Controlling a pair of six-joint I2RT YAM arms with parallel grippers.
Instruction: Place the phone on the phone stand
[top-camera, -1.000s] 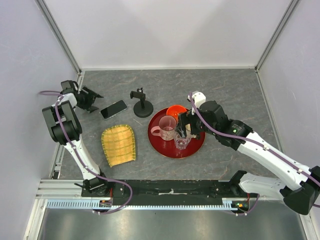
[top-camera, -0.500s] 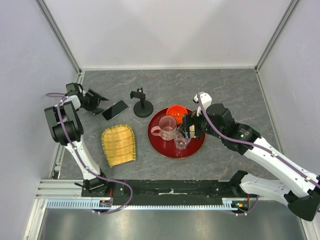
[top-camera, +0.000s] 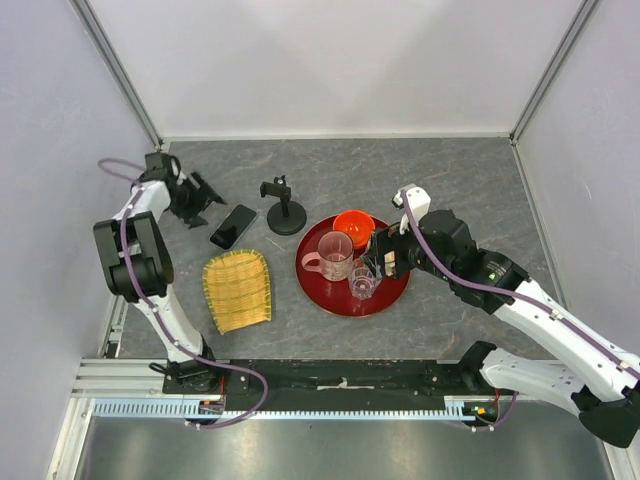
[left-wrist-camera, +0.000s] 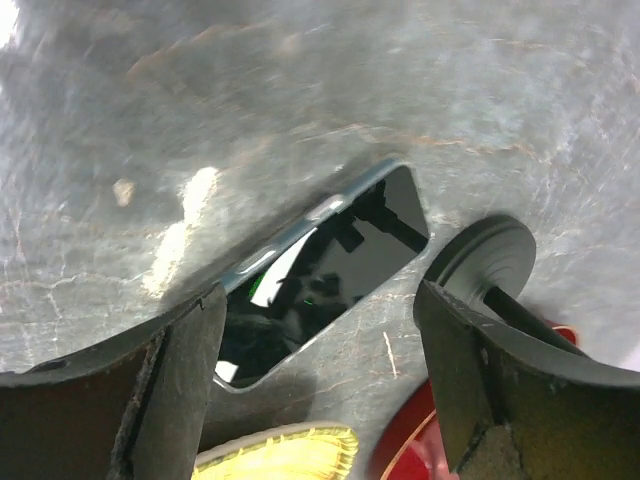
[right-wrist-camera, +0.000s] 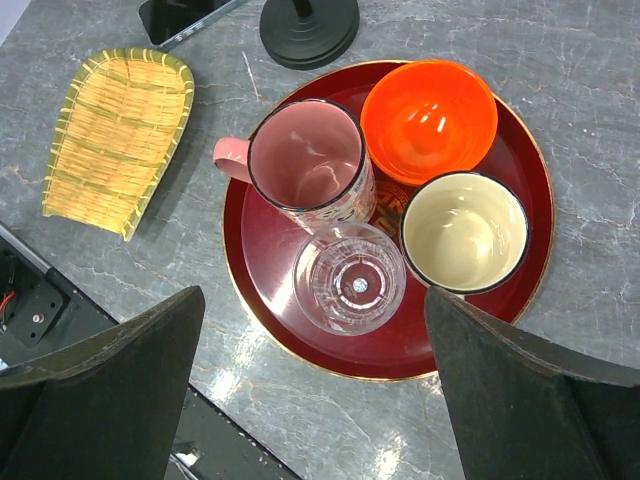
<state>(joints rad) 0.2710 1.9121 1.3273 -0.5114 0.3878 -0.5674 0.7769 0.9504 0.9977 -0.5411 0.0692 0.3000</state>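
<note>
The black phone (top-camera: 233, 226) lies flat on the grey table, left of the phone stand (top-camera: 285, 210), a black disc base with a short post and bracket. My left gripper (top-camera: 205, 193) is open and empty, just behind and left of the phone, apart from it. In the left wrist view the phone (left-wrist-camera: 320, 275) lies ahead between my open fingers (left-wrist-camera: 180, 390), with the stand's base (left-wrist-camera: 483, 260) to its right. My right gripper (top-camera: 385, 258) is open and empty above the red tray. In the right wrist view the phone (right-wrist-camera: 185, 15) and the stand base (right-wrist-camera: 308, 25) show at the top edge.
A yellow woven mat (top-camera: 238, 289) lies near the phone. A round red tray (right-wrist-camera: 300, 290) holds a pink mug (right-wrist-camera: 305, 165), an orange bowl (right-wrist-camera: 428, 120), a cream cup (right-wrist-camera: 463, 230) and a clear glass (right-wrist-camera: 350, 280). Walls enclose the table on three sides.
My left gripper has moved right, closer to the phone. The phone has turned and shifted slightly nearer. My right gripper has drawn back a little to the right.
</note>
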